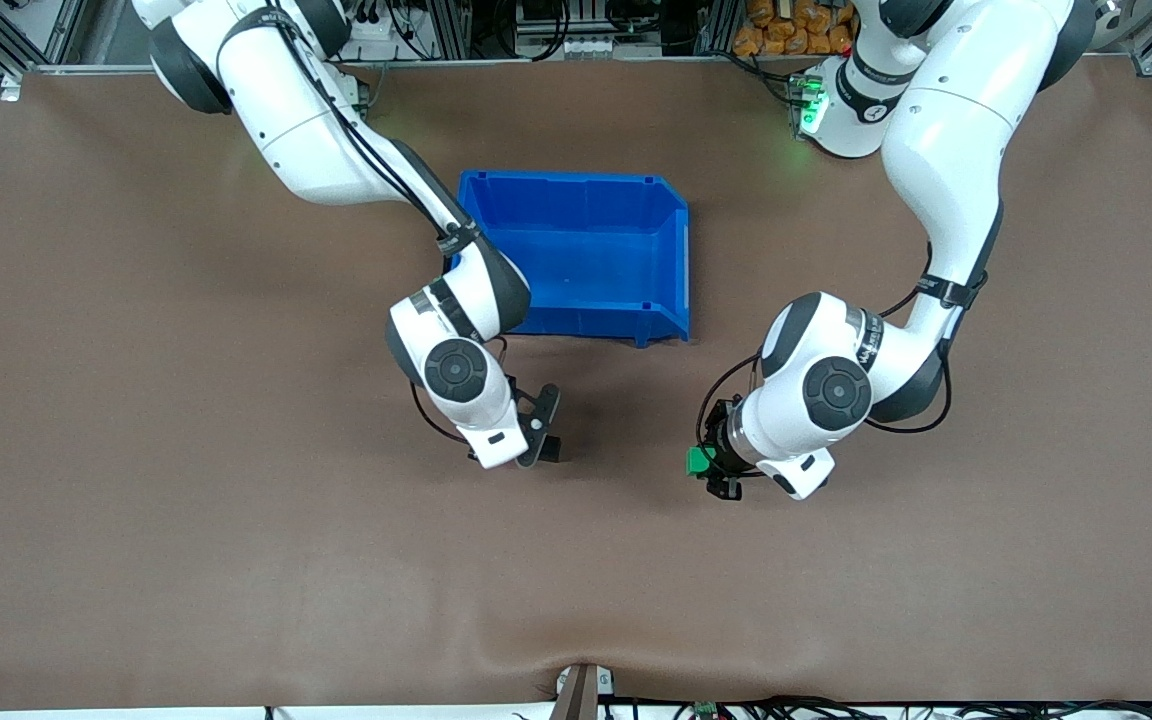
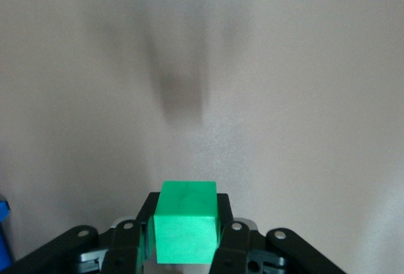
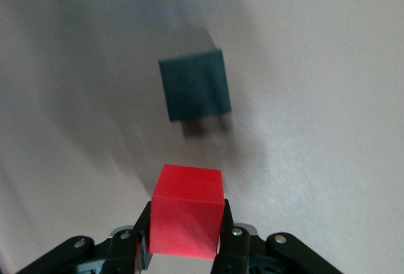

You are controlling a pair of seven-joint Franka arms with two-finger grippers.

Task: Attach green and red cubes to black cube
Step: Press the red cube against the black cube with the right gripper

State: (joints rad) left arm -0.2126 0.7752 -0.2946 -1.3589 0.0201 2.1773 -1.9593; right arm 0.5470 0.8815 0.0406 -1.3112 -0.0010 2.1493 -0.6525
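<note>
The black cube [image 1: 550,450] lies on the brown table, nearer to the front camera than the blue bin; in the right wrist view [image 3: 194,88] it sits on the table just ahead of my right gripper. My right gripper [image 1: 540,432] [image 3: 187,214] is shut on the red cube [image 3: 187,211] and holds it close beside the black cube, apart from it. The red cube is hidden in the front view. My left gripper [image 1: 714,468] [image 2: 186,217] is shut on the green cube [image 1: 701,460] [image 2: 187,221], well above bare table toward the left arm's end.
An empty blue bin [image 1: 576,182] stands on the table between the two arms, farther from the front camera than both grippers; a sliver of it [image 2: 3,233] shows in the left wrist view. Brown mat lies all around.
</note>
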